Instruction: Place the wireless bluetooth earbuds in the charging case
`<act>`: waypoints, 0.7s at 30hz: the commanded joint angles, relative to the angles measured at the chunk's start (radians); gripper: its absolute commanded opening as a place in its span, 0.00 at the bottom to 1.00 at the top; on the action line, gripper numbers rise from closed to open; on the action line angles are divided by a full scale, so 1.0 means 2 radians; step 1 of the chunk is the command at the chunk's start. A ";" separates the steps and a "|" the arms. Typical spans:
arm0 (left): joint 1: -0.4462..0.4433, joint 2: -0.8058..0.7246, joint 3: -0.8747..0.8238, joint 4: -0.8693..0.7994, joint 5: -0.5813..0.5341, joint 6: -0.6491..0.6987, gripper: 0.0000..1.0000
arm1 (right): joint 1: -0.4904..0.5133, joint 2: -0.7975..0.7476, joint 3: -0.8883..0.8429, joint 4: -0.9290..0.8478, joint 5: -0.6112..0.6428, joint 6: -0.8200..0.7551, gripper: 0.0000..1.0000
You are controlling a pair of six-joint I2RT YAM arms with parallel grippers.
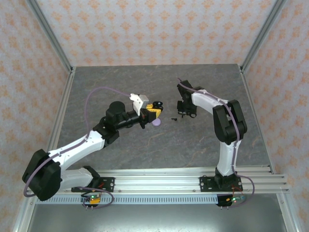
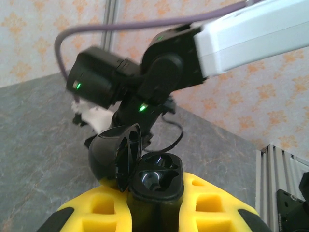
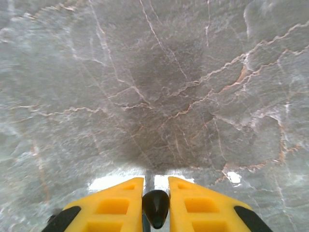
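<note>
Peach-patterned walls close in a grey, marble-veined surface on three sides. Near the middle of the overhead view the left hand is clenched on the black charging case, gripping its lower body between yellow fingers. The lid is swung open toward the left of the left wrist view. The hollows inside the case look empty, though they are dark and hard to read.

The right hand sits just right of centre in the overhead view, near the case but apart from it. Its fingers are pinched almost together on a black earbud, a small rounded dark thing at the bottom centre of the right wrist view, with bare stone-grey surface beyond it.

By these signs the task is at an early stage. The case is open and presented and one bud is picked up, but nothing appears seated yet. Between the two hands in the overhead view lies a small dark piece, probably the second black earbud, though it is too small to be sure. Just below the left hand rests a lilac round thing, likely the other case.

What remains is to bring the held bud to the open case and seat it. Its partner then has to be fetched and seated, and the lilac pair would follow.
</note>
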 commanded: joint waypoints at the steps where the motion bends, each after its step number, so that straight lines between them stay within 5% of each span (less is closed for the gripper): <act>1: -0.002 0.019 -0.009 0.042 -0.024 -0.020 0.16 | 0.000 -0.052 -0.024 0.042 -0.007 -0.009 0.17; 21: -0.002 0.128 -0.040 0.251 -0.038 -0.122 0.17 | 0.022 -0.280 -0.095 0.173 -0.110 -0.034 0.17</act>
